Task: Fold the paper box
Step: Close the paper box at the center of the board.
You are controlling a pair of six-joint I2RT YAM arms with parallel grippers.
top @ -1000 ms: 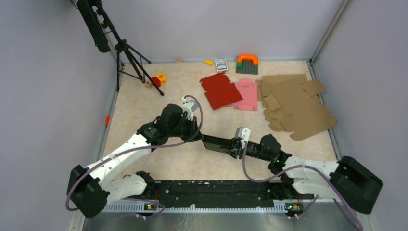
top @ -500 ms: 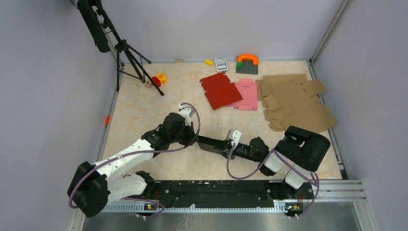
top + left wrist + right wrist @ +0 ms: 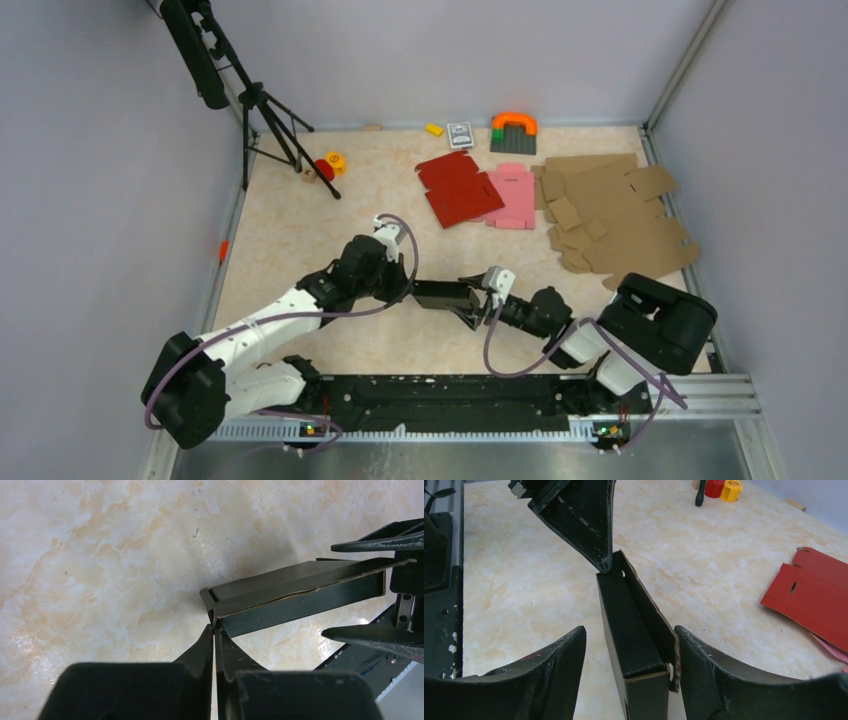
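The left gripper [image 3: 214, 630] is pinched together on one corner of the paper box [image 3: 295, 587], which sits mid-table between the arms. The right gripper [image 3: 630, 630] has its jaws apart around the other end. The walls look already raised, but closing is not yet done. I can read no writing on it.

Table [image 3: 300, 220]: beige marble-look top, walls on 3 sides.

- 12 o'clock: red cardboard blank [image 3: 458, 188] lying flat. Pink blank [image 3: 515, 196] at its 3 o'clock, edges overlapping.
- 2 o'clock: loose pile of brown cardboard blanks [image 3: 615, 215], just beside the pink one.
- Far edge, 12 to 1 o'clock: yellow block [image 3: 434, 129], small card pack [image 3: 460, 134], then grey base plate [image 3: 513, 143].
- Far wall, approx. 11 o'clock: tan block [image 3: 372, 127].
- 10 o'clock: black tripod [image 3: 270, 120] w/ feet on the top. Red piece [image 3: 324, 168] and yellow piece [image 3: 336, 159] sit just beside one leg.
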